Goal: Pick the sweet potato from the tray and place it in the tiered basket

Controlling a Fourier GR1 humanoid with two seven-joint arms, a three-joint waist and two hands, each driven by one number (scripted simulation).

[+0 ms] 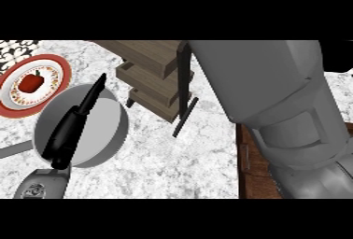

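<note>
- No brands, labels or readable writing anywhere in view.
- Nearest, lower left: left forearm (43,183), grey, comes in from bottom edge; its black left hand (69,128) stretches up and away over a grey pan (103,151), fingers (95,88) straight and together, holding nothing.
- The pan is round w/ a pale inside; a handle stub pokes out at far left, resting on the surface (172,163).
- Surface is white-grey speckled stone, covers most of the view.
- Right side: right forearm (289,112), big and grey, fills the frame from bottom right up to top centre. Right hand itself not visible, so can't tell its fingers' state.
- Under that arm: a reddish-brown wooden tray (250,154), only its left edge showing. Sweet potato not visible; can't tell where it lies.
- Mid to far centre: tiered basket (155,70), stepped brown wooden shelves w/ thin black frame bars, partly hidden by right forearm.
- Far left: red-rimmed plate (59,67) w/ patterned white inner ring, a red bell pepper (31,82) on it.
- Top left corner: patch of black-and-white patterned area.
</note>
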